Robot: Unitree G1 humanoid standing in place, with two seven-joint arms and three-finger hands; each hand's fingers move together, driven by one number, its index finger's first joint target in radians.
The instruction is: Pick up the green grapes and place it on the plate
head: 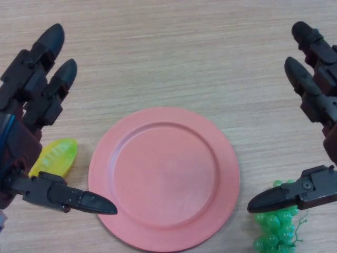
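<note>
A bunch of green grapes [276, 226] lies on the wooden table at the bottom right, partly running out of view. A round pink plate [164, 176] sits at the centre bottom with nothing on it. My right hand [317, 100] hovers at the right edge, fingers straight, its thumb [287, 196] stretched over the top of the grapes without gripping them. My left hand [29, 100] hangs at the left edge, also open, its thumb [73, 197] pointing toward the plate's left rim.
A yellow-green translucent fruit-like piece [57, 156] lies on the table left of the plate, partly under my left hand. Bare wooden tabletop [174, 52] stretches across the far half.
</note>
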